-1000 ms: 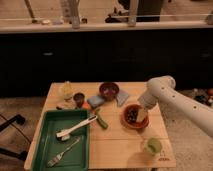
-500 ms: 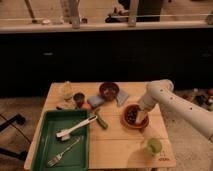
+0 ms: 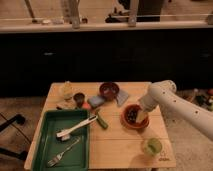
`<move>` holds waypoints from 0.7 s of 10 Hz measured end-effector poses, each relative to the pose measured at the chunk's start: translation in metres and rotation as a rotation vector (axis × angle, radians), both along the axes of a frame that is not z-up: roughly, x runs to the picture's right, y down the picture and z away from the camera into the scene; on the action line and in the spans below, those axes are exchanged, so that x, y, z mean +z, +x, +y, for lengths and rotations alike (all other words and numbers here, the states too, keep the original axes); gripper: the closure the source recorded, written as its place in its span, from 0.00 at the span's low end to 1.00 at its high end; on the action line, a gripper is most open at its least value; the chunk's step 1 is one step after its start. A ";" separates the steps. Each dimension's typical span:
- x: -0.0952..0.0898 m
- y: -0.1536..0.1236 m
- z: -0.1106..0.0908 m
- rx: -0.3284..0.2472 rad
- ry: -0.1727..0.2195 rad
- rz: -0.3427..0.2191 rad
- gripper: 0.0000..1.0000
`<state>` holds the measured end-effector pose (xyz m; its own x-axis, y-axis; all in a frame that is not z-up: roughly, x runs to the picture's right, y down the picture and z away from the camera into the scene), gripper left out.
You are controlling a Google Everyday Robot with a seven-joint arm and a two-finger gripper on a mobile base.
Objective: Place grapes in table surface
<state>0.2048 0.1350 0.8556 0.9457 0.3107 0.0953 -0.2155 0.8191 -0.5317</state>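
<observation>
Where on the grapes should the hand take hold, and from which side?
Probably across the top of the grapes, coming straight down: the cluster lies low inside the orange bowl, whose rim blocks a sideways approach. The hand hangs over the bowl's right part, beside them.

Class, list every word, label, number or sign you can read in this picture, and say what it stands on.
No text can be read.
A small dark mark near the front right corner of the table surface: too blurred to read.
Nothing legible on the green tray or the gripper, which hangs beside the grapes, over the right part of the orange bowl.
</observation>
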 end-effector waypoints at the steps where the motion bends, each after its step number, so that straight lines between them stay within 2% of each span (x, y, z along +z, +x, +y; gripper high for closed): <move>1: -0.002 0.002 0.000 0.000 0.005 -0.003 0.20; 7: -0.017 -0.002 -0.001 -0.010 0.013 -0.056 0.20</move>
